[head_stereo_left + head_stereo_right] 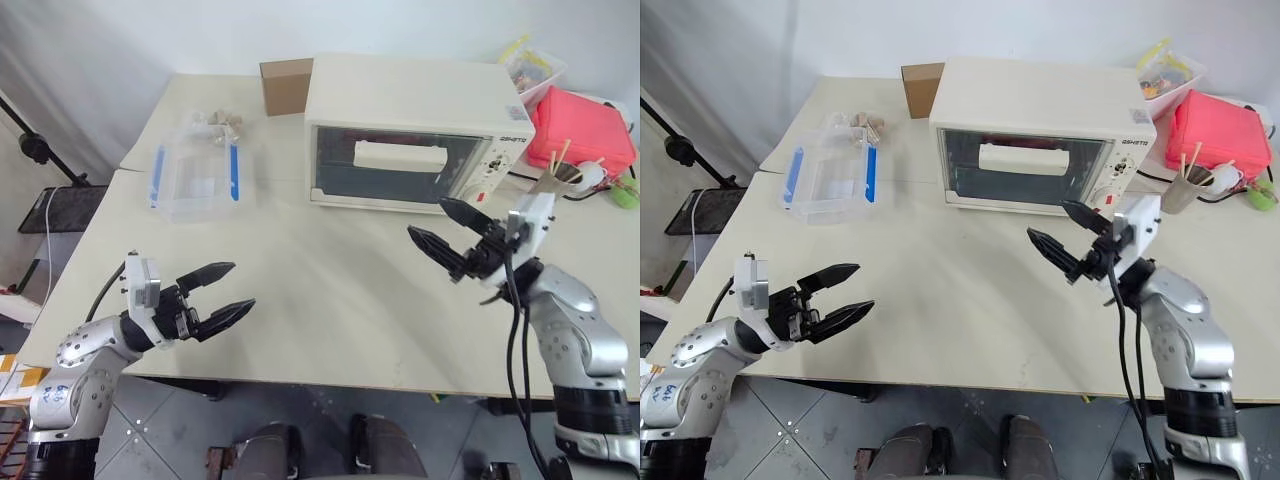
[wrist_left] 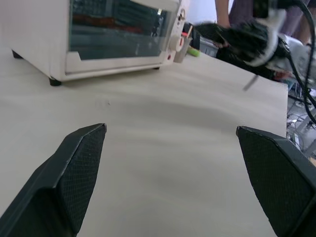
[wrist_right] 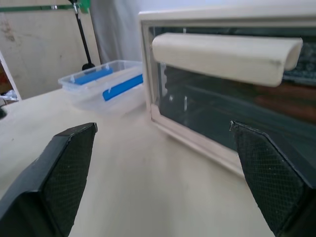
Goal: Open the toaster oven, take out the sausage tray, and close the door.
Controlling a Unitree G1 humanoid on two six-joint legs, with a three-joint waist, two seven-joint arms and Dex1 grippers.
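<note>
Just ahead of the wide-open right pincer, apart: the closed door; left pincer likewise agape.

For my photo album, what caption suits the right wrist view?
Open right gripper faces the toaster oven, its door shut.

Bare table before door; clear box well left.

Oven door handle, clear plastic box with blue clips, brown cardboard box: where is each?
door handle point(image 3: 224, 57): right wrist view, middle of the white bar.
clear plastic box point(image 1: 196, 180): left eye view, its lid.
cardboard box point(image 1: 286, 88): left eye view, front face.
</note>
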